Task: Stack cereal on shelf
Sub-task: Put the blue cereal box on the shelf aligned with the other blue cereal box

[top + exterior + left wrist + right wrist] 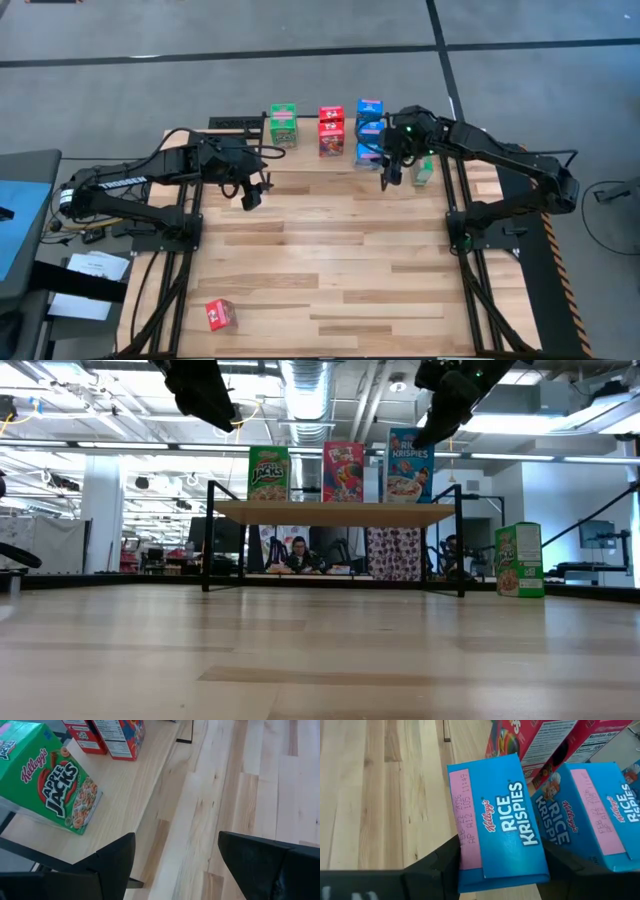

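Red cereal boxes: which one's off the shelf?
The red box lying alone at the table's near-left corner; the other reds stand on the shelf.

Both arms you are running are dark, near-black jointed links on black frame bases bolted at the table's sides. You will see white lettering along the left arm (130, 185) near its base, black cables looping over both arms, and a small green light on the right arm (500, 160). Each wrist view shows two flat, matte black, wedge-shaped fingers (112, 862).

Overhead and level table-height views, both on the shelf (325, 140); wrist cameras close.
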Available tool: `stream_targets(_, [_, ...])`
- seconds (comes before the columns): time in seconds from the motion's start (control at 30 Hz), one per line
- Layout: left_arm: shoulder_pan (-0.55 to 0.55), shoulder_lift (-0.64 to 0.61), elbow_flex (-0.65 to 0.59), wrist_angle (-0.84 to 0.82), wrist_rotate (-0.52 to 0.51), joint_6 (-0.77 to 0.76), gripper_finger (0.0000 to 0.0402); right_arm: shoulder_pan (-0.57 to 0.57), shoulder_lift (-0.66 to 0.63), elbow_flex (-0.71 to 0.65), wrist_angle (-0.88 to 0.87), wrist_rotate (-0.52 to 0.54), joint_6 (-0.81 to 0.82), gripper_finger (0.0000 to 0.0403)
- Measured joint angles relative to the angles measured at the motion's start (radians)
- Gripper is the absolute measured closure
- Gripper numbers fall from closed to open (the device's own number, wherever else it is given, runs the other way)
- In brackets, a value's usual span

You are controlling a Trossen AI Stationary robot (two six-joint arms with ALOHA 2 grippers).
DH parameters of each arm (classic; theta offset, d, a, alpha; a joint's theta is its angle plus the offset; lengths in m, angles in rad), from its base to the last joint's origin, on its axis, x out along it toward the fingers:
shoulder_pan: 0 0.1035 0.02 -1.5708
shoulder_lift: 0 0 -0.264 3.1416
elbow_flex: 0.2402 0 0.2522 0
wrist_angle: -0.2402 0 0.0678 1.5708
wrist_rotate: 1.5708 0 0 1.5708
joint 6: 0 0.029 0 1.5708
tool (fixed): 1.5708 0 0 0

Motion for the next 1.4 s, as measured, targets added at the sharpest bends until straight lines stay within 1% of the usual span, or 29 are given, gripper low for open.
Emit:
stream_targets(0.27, [0.000,0.000,0.000,-0.001,0.000,0.001,0.0127,-0.007,0.000,-0.002,-0.009,0.007,0.008,0.0142])
stream_targets(0.67, [0.000,0.000,0.000,-0.002,0.000,-0.006,0.0127,-0.011,-0.020,-0.002,-0.001,0.045,0.014,0.0111])
stream_targets(0.87, [0.000,0.000,0.000,-0.002,0.000,-0.004,0.0127,-0.012,-0.042,-0.002,-0.023,0.057,0.039,0.0109])
stream_targets(1.1, [0.000,0.000,0.000,-0.007,0.000,-0.001,0.0127,-0.013,-0.042,-0.002,-0.093,0.067,0.091,0.0109])
stream_targets(1.17, [0.000,0.000,0.000,-0.006,0.000,-0.006,0.0127,-0.013,-0.042,-0.002,-0.102,0.081,0.118,0.0109])
stream_targets(1.4, [0.000,0.000,0.000,-0.006,0.000,-0.004,0.0127,0.005,-0.042,-0.002,-0.151,0.077,0.257,0.0109])
